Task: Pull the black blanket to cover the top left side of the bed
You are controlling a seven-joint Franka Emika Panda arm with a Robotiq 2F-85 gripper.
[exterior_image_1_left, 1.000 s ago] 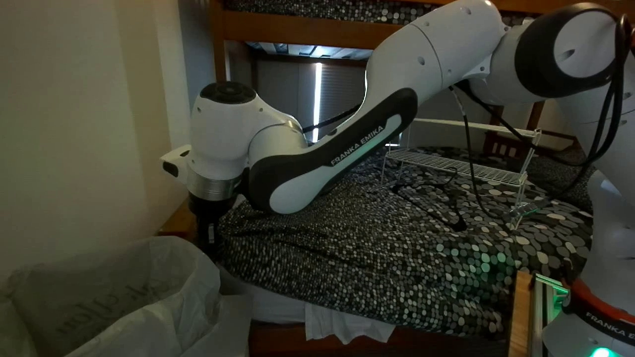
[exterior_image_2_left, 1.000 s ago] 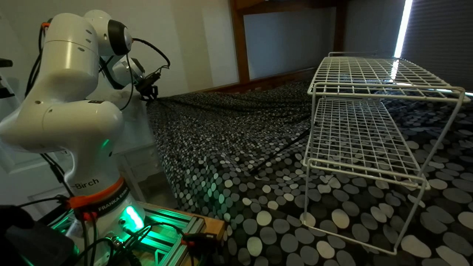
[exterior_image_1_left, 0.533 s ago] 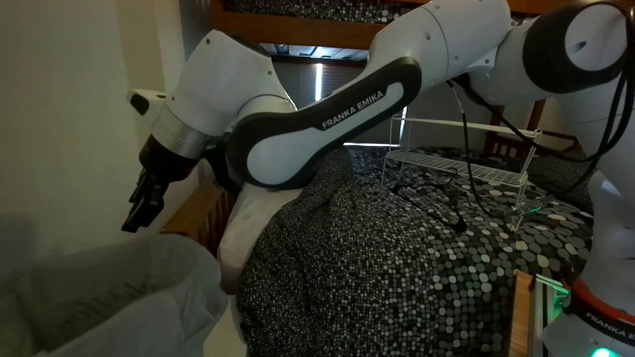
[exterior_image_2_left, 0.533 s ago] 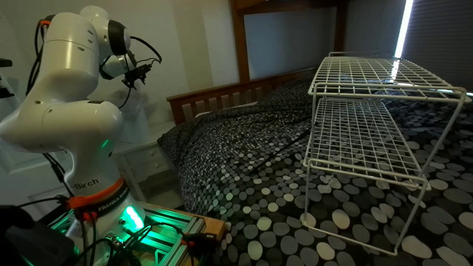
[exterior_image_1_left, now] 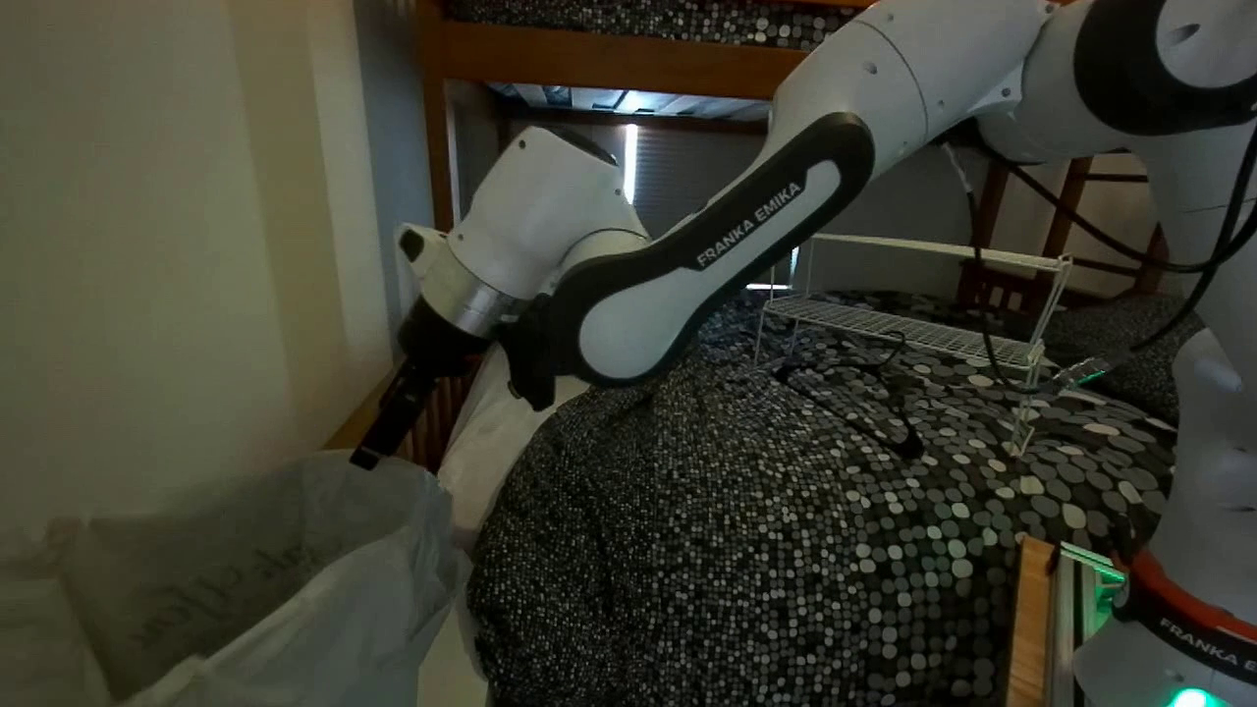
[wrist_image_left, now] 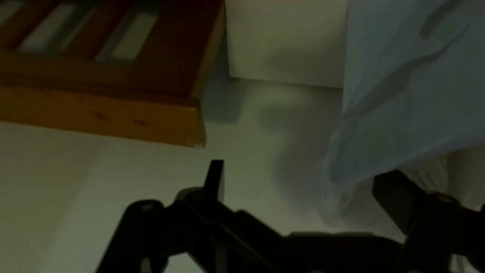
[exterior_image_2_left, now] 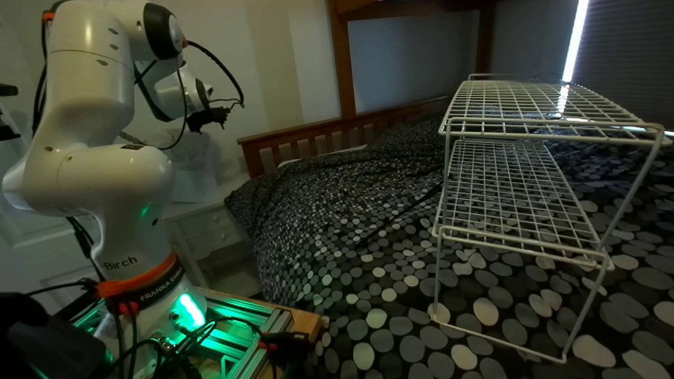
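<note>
The black blanket [exterior_image_1_left: 727, 530] [exterior_image_2_left: 326, 221], speckled with white, lies bunched over the bed and hangs down its near side. Its edge stops short of the bed's end, where a strip of white sheet [exterior_image_1_left: 478, 471] and the slatted wooden end of the bed [exterior_image_2_left: 316, 131] are bare. My gripper [exterior_image_1_left: 367, 458] points down past that end, above a white plastic bag and apart from the blanket. In the wrist view, the gripper [wrist_image_left: 303, 180] has its fingers spread wide with nothing between them. Beside it shows the wooden corner of the bed [wrist_image_left: 151, 123]; no blanket is visible there.
The white bag [exterior_image_1_left: 324, 589] stands close under the gripper, with the wall to one side. A white wire rack [exterior_image_1_left: 903, 332] [exterior_image_2_left: 516, 210] and a black hanger-like object [exterior_image_1_left: 884, 432] rest on the blanket. An upper bunk rail [exterior_image_1_left: 628, 61] crosses above.
A second ago the gripper was at the blanket's stretched corner. The gripper has let go and opened; the blanket fell back, baring sheet and bed end, and the arm moved off.
</note>
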